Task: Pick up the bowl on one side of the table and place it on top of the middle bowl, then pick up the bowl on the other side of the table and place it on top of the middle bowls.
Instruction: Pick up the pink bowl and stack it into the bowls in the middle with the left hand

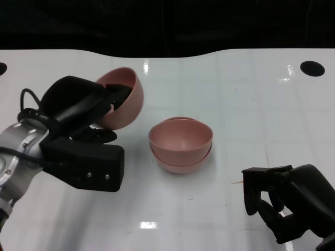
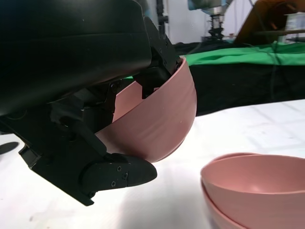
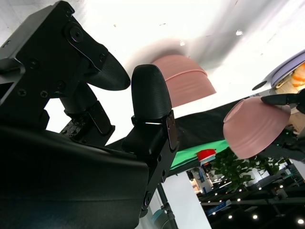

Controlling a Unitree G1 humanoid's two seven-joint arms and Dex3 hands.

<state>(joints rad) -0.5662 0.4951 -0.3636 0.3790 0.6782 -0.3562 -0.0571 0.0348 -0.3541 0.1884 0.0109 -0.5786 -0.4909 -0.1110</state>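
Note:
My left hand (image 1: 86,117) grips a pink bowl (image 1: 125,99) by its rim and holds it tilted on its side, above the table and to the left of the middle stack. The left wrist view shows fingers (image 2: 157,57) inside the held bowl (image 2: 157,124) and a thumb under it. Two pink bowls nested together (image 1: 180,144) stand at the table's middle, also seen as the stack (image 2: 257,191) and the stack (image 3: 183,78). My right hand (image 1: 285,201) rests low at the front right, holding nothing, fingers closed (image 3: 150,95).
The white table (image 1: 235,94) has a black hole (image 1: 312,68) at the far right and another at the far left edge. A black and green backdrop lies beyond the table's far edge.

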